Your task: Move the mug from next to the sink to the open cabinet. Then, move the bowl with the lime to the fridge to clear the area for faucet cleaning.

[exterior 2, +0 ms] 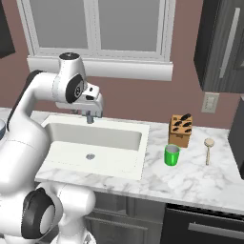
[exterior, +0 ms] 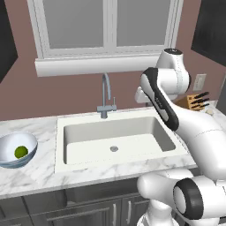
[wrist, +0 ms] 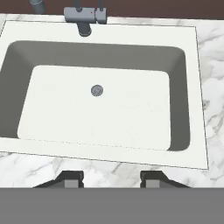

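Hovering over the sink [wrist: 109, 144], gripper [wrist: 111, 178] spread, holding nothing. Mug [exterior 2: 171, 155] stands right of the basin, near the knife block [exterior 2: 181, 130]. Swing right, descend vertically, keep clear of the block.

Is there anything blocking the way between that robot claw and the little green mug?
Nothing visible does. The gripper hangs above the sink, and the mug stands to its right on open marble, the knife block behind it.
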Controlling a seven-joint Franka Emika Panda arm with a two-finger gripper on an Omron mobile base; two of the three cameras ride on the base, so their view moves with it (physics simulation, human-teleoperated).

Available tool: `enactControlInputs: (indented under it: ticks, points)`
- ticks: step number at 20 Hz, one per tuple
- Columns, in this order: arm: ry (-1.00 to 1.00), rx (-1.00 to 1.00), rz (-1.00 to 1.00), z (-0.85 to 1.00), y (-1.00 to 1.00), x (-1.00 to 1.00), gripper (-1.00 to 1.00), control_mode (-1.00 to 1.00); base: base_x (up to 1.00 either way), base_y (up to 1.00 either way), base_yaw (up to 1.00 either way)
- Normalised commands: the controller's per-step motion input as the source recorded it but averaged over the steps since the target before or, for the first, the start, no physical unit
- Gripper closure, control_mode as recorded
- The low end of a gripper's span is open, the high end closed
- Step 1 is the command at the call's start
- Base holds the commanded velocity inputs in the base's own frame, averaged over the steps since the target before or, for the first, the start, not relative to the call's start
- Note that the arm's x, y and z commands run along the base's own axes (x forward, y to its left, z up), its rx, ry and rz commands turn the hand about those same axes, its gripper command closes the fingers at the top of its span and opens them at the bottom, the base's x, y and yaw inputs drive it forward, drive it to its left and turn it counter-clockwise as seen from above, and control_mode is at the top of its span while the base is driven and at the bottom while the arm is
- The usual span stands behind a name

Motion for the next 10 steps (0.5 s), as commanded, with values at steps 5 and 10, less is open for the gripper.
enactControlInputs:
  ticks: [5,10]
  points:
    - [0.00,0.00,0.00,-0.01,0.00,0.00,-1.00,-1.00,0.00,0.00,0.00]
    - [0.00,0.00,0.00,-0.08,0.00,-0.32,-1.00,-1.00,0.00,0.00,0.00]
